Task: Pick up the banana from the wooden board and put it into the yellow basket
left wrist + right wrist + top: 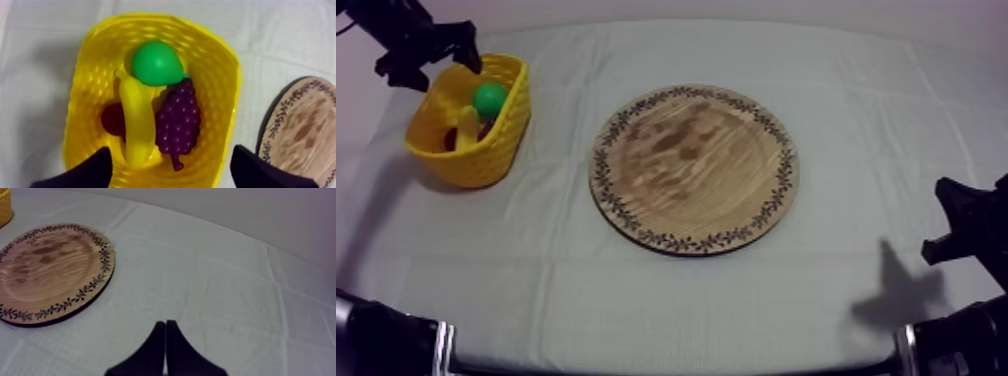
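The biggest thing is the table's grey-white cloth (896, 150). On it lies the round wooden board (694, 168), just beside the yellow basket (486, 160). The board has nothing on it.

The left gripper (172, 150) hangs right over the yellow basket. Its two black fingers (92, 170) are spread wide, with nothing between them. The right gripper (165, 325) sits far from the basket, on the other side of the board. Its fingers are pressed together into a thin point and hold nothing.

The banana (136, 120) is inside the basket. It lies long-ways down the middle, with one end up by the pear (156, 62). The purple grapes (179, 122) touch one side of it. The small red fruit (113, 120) peeks out from the other side, partly under it.

I think the job is done, because the banana is in the basket and not on the board.

The banana looks like a toy, so it is likely light and hard, not squishy. Its skin looks smooth and shiny, so it could slip. The best place to hold it would be across the middle of its curve, where it is thin enough for the fingers to go round.
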